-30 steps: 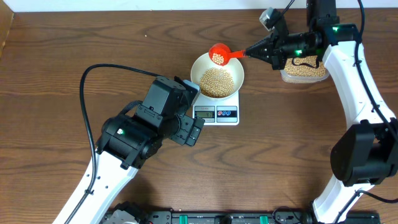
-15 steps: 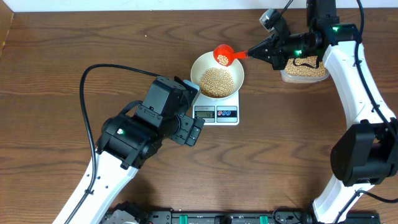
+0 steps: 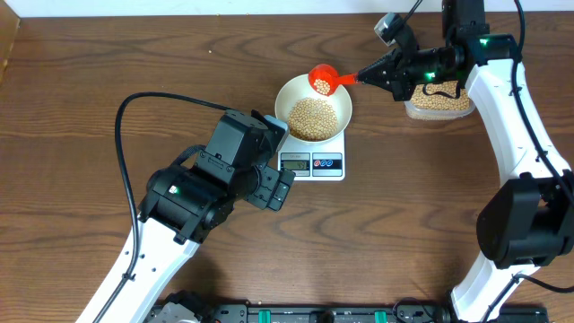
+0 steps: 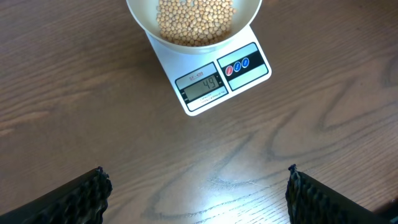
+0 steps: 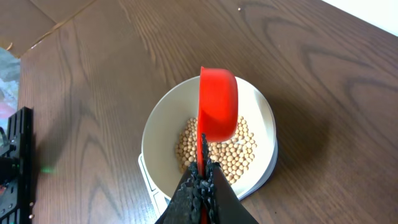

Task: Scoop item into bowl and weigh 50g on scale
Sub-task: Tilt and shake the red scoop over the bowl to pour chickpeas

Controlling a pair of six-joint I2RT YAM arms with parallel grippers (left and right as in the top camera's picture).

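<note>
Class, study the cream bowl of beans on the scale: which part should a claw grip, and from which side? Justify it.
Pinch the rim of the bowl at its left edge, from above, one finger inside. It looks too wide to span, the beans leave the upper wall bare, and the red scoop hangs over the far rim.

The cream bowl (image 4: 249, 18) of soybeans (image 4: 194, 20) sits at 12 o'clock, cut off by the top edge, resting on the white digital scale (image 4: 214, 76). The grey display (image 4: 202, 85) shows what looks like 49. A red button (image 4: 231, 68) and two blue buttons (image 4: 244, 63) lie at its 3 o'clock side. The left gripper (image 4: 196, 179) hangs over the wooden table (image 4: 81, 93), its black fingers (image 4: 81, 196) spread wide at 7 and 5 o'clock.
</note>
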